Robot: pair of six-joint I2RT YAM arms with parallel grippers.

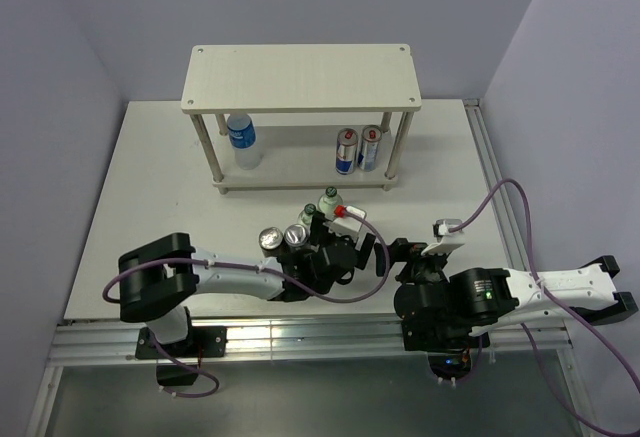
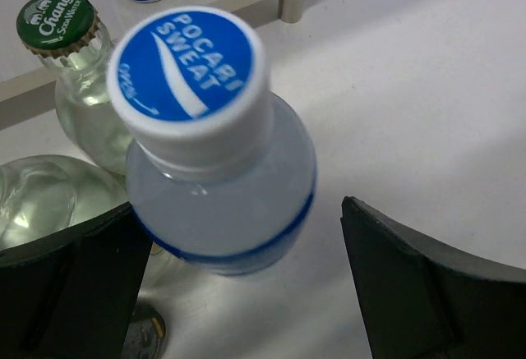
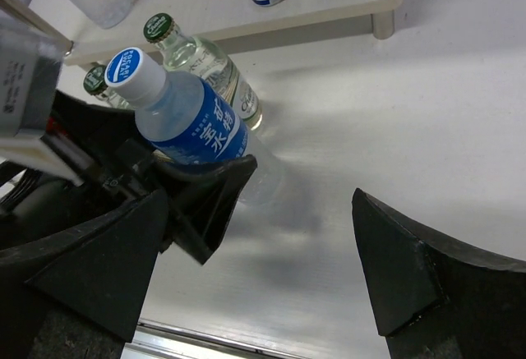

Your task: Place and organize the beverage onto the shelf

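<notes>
Water bottle [image 2: 218, 186] stands on worktop [image 2: 427, 88], just in front of shelf [image 1: 300, 77]. Your left gripper [image 2: 238, 211] is open astride it, not clamped. Right gripper [image 3: 259, 203] is wide open, empty. Bottle probably full, smooth, squashy: take at label, squeeze gently.

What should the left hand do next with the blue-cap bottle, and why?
Probably close the left hand on the water bottle: it sits between the open fingers, with a gap on one side, so it isn't gripped yet.
</notes>
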